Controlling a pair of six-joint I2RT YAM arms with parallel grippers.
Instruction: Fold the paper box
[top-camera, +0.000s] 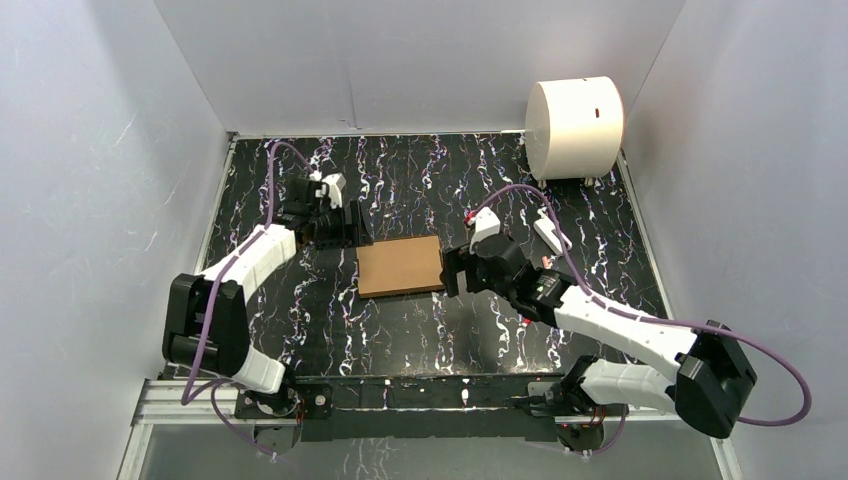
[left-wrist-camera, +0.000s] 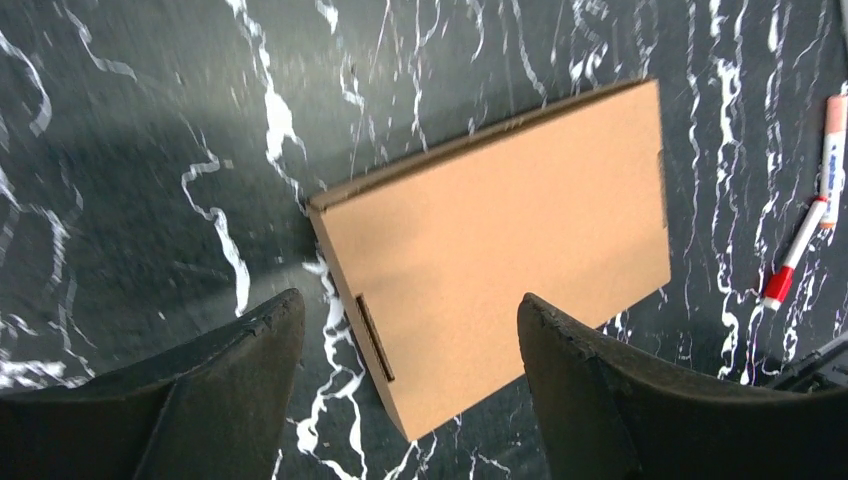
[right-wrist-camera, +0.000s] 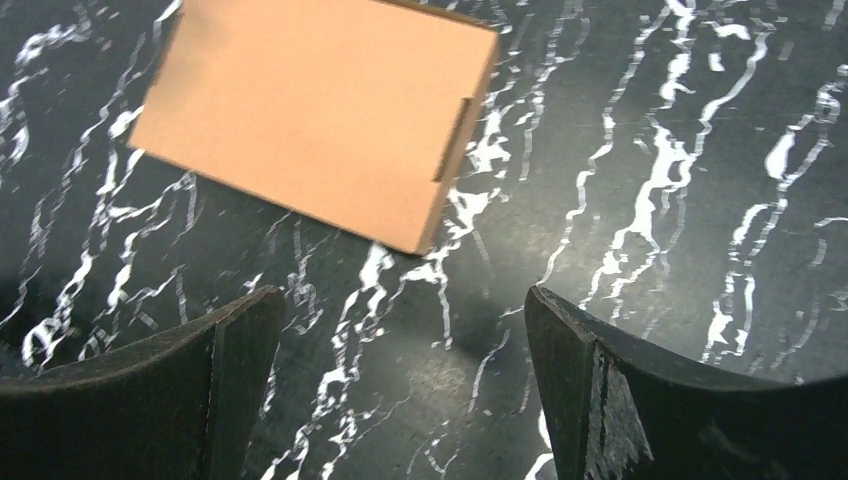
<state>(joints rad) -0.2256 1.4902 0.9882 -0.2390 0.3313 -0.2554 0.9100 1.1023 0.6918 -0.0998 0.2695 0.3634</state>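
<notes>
We're looking at a black marble-pattern table (top-camera: 420, 330) w/ white walls round it. A big white cylinder (top-camera: 573, 128) is sitting at the far right corner. The paper box (top-camera: 400, 266) is lying flat mid-table, btwn the two arms, looking closed up. The left gripper (top-camera: 335, 225) is poised at its far-left corner, jaws standing wide apart, holding nothing. The right gripper (top-camera: 455, 270) is sitting just beside the box's right edge, jaws likewise spread, empty. A red-tipped white marker (left-wrist-camera: 797, 248) is lying past the box's right edge.
</notes>
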